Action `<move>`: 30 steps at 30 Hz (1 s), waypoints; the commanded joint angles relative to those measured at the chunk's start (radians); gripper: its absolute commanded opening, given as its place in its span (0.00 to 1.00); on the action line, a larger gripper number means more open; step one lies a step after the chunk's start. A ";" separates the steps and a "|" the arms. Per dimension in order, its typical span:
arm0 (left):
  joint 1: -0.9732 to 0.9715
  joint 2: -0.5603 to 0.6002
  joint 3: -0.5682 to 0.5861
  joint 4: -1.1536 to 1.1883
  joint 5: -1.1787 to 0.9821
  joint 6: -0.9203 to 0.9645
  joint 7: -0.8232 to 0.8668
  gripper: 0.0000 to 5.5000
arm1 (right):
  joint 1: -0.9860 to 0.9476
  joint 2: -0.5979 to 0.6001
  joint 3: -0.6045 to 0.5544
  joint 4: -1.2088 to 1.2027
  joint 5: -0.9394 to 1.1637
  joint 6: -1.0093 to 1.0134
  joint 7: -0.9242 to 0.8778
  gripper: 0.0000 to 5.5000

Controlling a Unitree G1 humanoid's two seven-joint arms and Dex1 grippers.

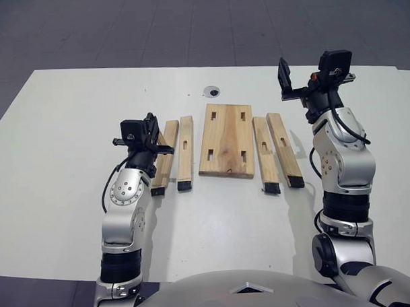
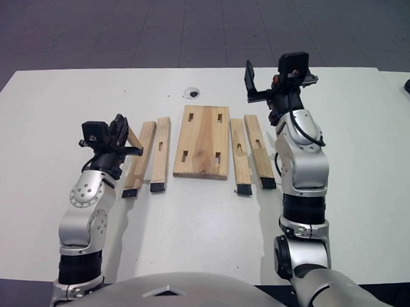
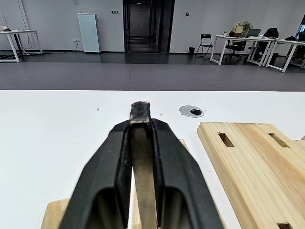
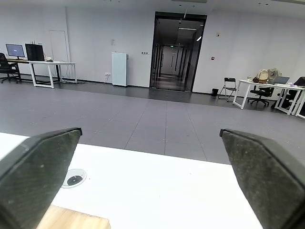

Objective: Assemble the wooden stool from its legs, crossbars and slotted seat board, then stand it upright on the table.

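The slotted seat board [image 1: 225, 141] lies flat in the middle of the white table [image 1: 69, 131]. Two wooden legs [image 1: 185, 153] lie side by side to its left and two more [image 1: 264, 155] to its right, all with dark ends toward me. My left gripper [image 1: 152, 132] hovers low over the far end of the leftmost leg [image 1: 164, 167], shut on a thin wooden bar [image 3: 142, 167] with a dark tip. My right gripper [image 4: 150, 132] is raised above the table beyond the right pair of legs, fingers [image 1: 284, 75] wide open with nothing between them.
A round cable hole [image 1: 211, 92] sits in the table just beyond the seat board. Bare tabletop stretches to the far left, far right and in front of the parts. Beyond the table's far edge is dark floor.
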 commanded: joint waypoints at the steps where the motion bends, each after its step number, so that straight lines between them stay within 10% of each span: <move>1: 0.173 0.025 -0.028 0.133 0.040 0.145 -0.002 0.08 | -0.018 -0.003 0.006 0.001 -0.002 -0.001 0.003 0.98; 8: 0.157 0.034 -0.038 0.146 0.059 0.118 -0.003 0.08 | -0.025 -0.002 0.011 0.014 -0.003 -0.008 0.008 0.98; 30: -0.006 0.076 0.082 0.027 0.021 0.140 -0.059 0.73 | -0.030 -0.006 0.000 0.037 -0.004 -0.038 0.005 0.98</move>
